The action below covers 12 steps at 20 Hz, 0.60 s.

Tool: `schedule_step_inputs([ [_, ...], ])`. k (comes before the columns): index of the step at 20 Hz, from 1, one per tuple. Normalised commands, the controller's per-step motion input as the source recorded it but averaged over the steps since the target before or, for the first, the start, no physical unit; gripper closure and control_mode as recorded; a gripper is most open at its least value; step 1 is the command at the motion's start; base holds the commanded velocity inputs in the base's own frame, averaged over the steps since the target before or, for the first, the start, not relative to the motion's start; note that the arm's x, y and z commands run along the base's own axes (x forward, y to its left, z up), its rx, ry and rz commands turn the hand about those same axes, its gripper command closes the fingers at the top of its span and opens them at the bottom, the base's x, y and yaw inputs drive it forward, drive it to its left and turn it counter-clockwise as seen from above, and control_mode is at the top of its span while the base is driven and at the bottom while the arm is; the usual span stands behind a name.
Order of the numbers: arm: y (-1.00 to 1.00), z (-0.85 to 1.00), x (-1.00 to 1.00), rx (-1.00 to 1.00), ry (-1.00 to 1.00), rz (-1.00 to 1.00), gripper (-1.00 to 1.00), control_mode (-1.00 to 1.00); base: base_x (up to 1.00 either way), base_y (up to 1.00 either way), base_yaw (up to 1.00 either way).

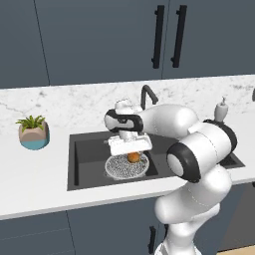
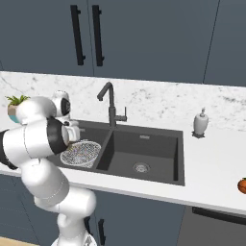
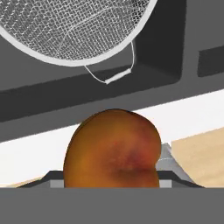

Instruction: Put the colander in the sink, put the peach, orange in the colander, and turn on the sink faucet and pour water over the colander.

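The colander (image 1: 126, 167) sits in the left basin of the dark sink (image 2: 158, 178), with nothing visible inside its mesh. Just above it, the gripper (image 1: 132, 155) is closed on the peach (image 1: 133, 157), which hangs over the colander. The right basin shows a bare round drain (image 2: 141, 167). The black faucet (image 2: 111, 105) rises behind the divider. On the white counter (image 1: 35, 179) stand a potted plant (image 1: 33, 132) at left and a white soap dispenser (image 2: 201, 122) at right; the orange (image 2: 242, 185) lies near the right edge. Dark cabinets (image 1: 99, 40) hang above.
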Motion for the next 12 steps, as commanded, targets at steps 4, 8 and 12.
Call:
schedule_step_inputs([
  [4, 0.16, -0.45, 0.01, 0.21, -0.04, 0.11, 1.00, -1.00, 0.00, 0.00, 0.00],
  [8, 0.00, -0.44, 0.14, 0.15, -0.17, 0.05, 1.00, -1.00, 0.00, 0.00, 0.00],
  [12, 0.00, -0.20, 0.19, 0.08, -0.30, 0.01, 1.00, -1.00, 0.00, 0.00, 0.00],
])
